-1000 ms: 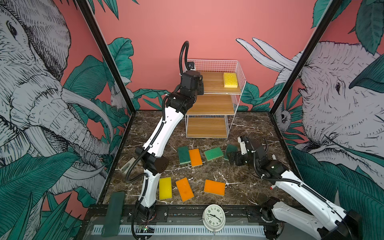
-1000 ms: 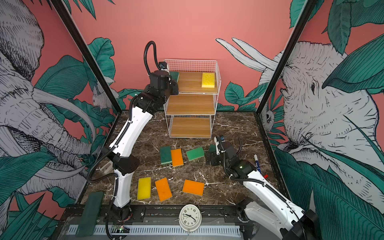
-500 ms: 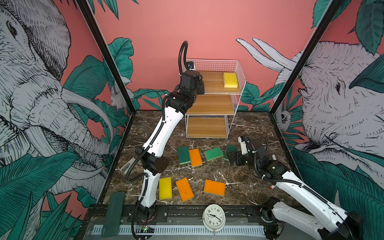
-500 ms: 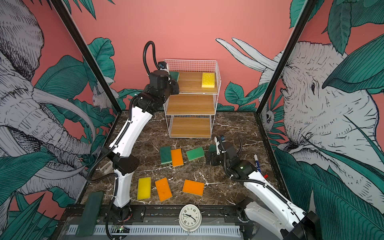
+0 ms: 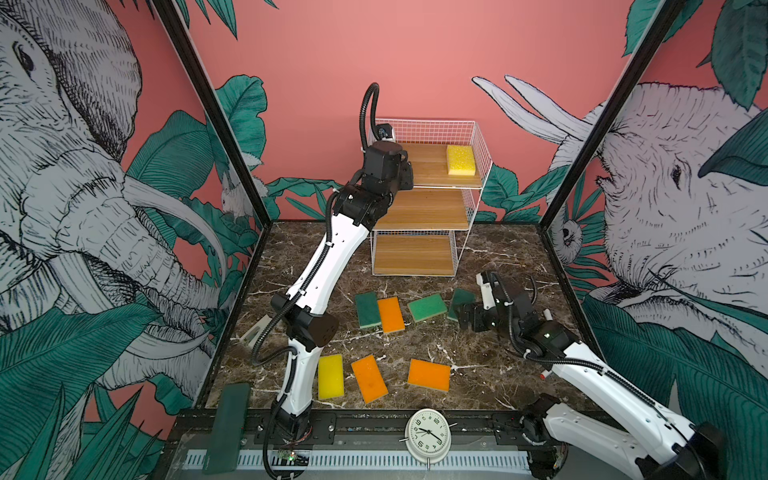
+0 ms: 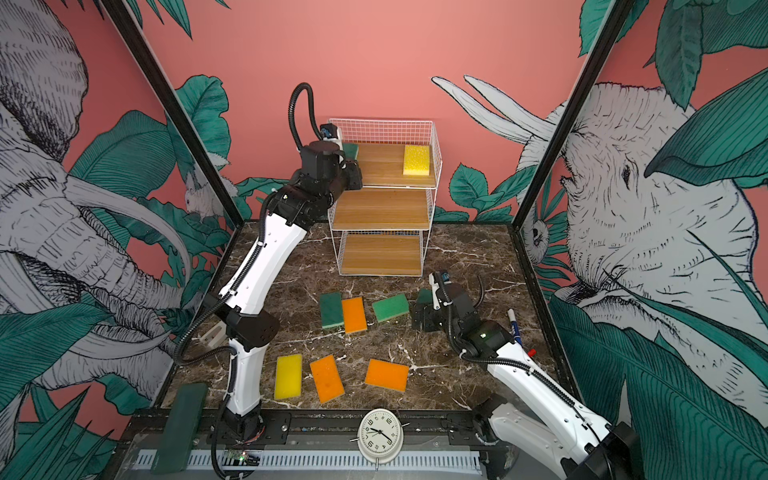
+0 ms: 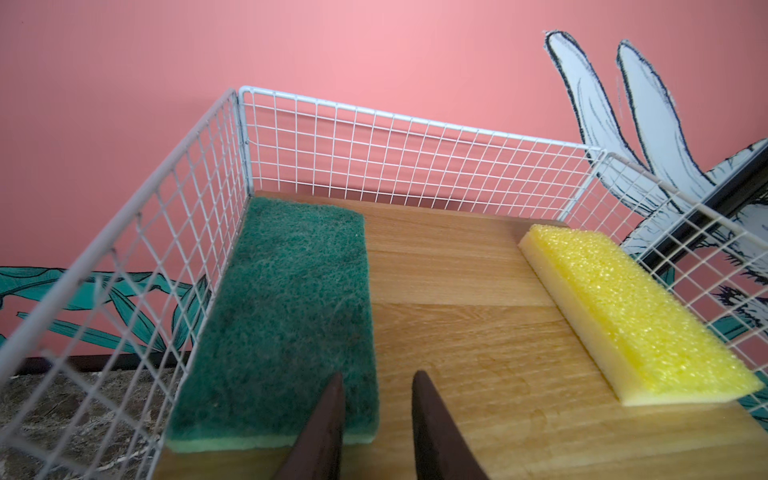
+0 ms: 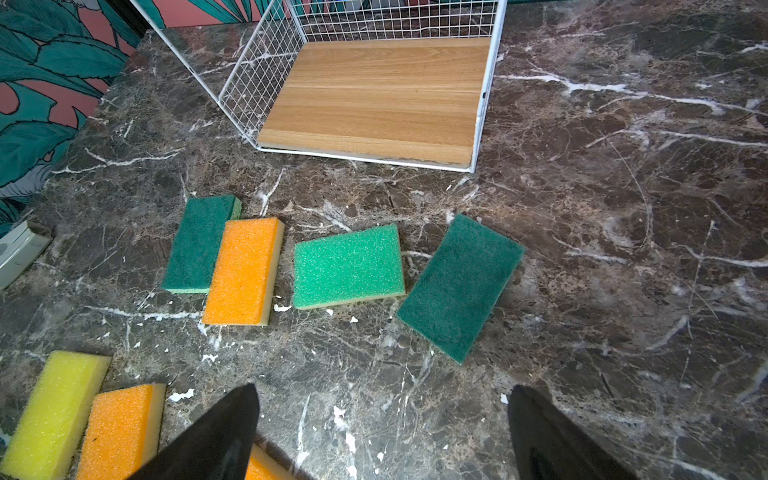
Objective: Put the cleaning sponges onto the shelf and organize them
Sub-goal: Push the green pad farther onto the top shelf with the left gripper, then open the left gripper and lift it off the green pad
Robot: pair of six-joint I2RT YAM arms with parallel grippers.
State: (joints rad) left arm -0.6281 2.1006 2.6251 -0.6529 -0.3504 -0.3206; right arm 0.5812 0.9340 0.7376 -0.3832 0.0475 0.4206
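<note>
The dark marble worktop (image 5: 498, 257) takes up the whole floor. At its back stands the shelf (image 5: 419, 210), three wooden boards in white wire.

The left arm (image 5: 328, 266) reaches up to the left end of the top board. Its tool (image 7: 376, 378) is almost closed, with only a slim gap and nothing in it. One finger (image 7: 328, 415) overlaps the near corner of the shelf green sponge (image 7: 282, 316); I cannot tell if it touches. The right arm (image 5: 602, 382) lies low over the worktop. Its tool (image 8: 382, 395) is spread wide and empty, just short of the right dark sponge (image 8: 459, 286).

Two sponges lie flat on the top board. The shelf green sponge runs along the left wire side, scouring face up. The shelf yellow sponge (image 5: 460, 160) runs along the right side.

Seven sponges lie on the worktop. In front of the shelf, the left dark sponge (image 5: 367, 309) touches the mid orange sponge (image 5: 390, 314). The light green sponge (image 5: 426, 306) sits between that pair and the right dark sponge. Nearer the front are the front yellow sponge (image 5: 330, 376), the tilted orange sponge (image 5: 369, 378) just beside it, and the right orange sponge (image 5: 429, 375).

A pen (image 6: 513, 322) lies by the right wall, behind the right arm.
</note>
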